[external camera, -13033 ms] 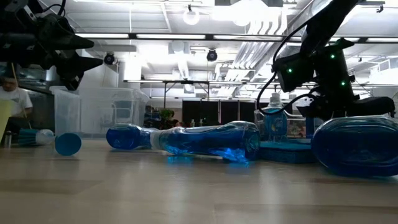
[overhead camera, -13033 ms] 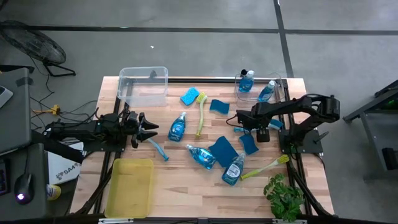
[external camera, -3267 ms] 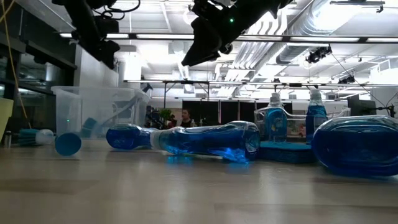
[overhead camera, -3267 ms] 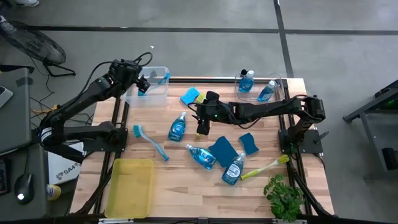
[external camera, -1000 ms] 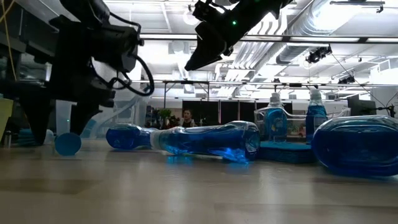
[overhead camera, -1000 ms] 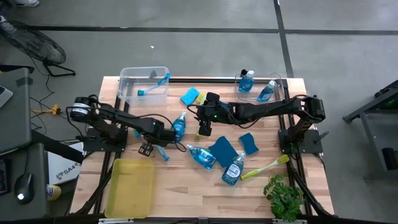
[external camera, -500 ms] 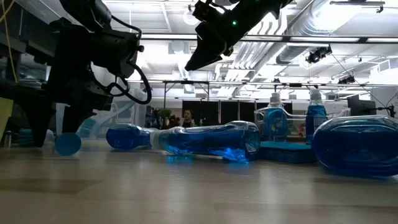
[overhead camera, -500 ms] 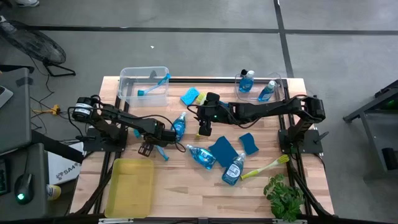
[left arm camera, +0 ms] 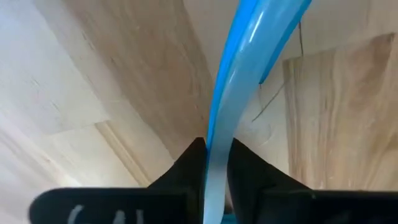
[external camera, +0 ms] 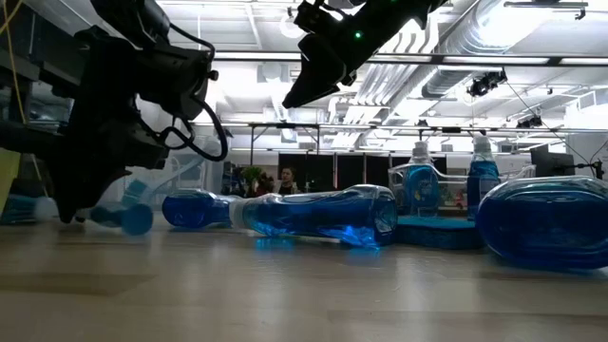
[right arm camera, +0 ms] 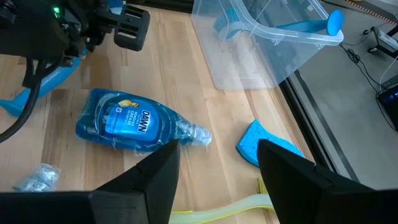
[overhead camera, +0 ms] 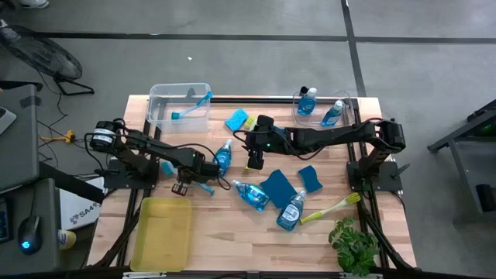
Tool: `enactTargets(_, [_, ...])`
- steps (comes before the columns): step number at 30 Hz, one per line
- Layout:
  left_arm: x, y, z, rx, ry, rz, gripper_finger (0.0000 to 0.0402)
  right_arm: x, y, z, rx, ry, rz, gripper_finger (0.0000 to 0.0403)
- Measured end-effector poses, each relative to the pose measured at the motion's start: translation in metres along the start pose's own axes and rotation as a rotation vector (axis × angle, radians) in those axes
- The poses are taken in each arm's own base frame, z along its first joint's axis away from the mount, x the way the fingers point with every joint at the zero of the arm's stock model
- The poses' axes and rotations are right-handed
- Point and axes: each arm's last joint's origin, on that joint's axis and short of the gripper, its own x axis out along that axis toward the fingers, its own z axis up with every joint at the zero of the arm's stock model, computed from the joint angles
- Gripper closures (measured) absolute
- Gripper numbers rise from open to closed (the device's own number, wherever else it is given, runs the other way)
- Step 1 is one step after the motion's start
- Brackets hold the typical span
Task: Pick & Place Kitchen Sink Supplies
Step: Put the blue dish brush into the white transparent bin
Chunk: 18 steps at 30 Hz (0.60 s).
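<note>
The left gripper (overhead camera: 184, 184) was clenched on the blue brush (left arm camera: 239, 81) lying on the table (overhead camera: 232, 232), presumably to carry it binward, while the right gripper (overhead camera: 254, 161) hung released above.

A wooden table (overhead camera: 232, 232) stands on a grey concrete floor (overhead camera: 256, 62) crossed by dark lines. A floor fan (overhead camera: 39, 53) sits off one far corner, and a leafy plant (overhead camera: 353, 244) sits by a near one. Beyond the table, long ceiling lights (external camera: 313, 55) and silver ducts (external camera: 494, 43) run overhead, and a person (external camera: 281, 178) stands far back.
</note>
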Motion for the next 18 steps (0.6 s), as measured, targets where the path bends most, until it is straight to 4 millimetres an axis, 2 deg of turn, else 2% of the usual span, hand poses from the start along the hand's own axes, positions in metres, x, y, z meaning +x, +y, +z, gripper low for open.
enactTargets(11, [-0.003, 0.001, -0.003, -0.037, 0.027, 0.041, 0.0363, 0.000, 0.000, -0.001, 0.001, 0.008, -0.011, 0.0194])
enactTargets(18, [-0.022, 0.006, 0.003, -0.046, 0.025, 0.116, 0.0360, 0.000, -0.002, -0.005, -0.001, 0.058, -0.078, 0.0194])
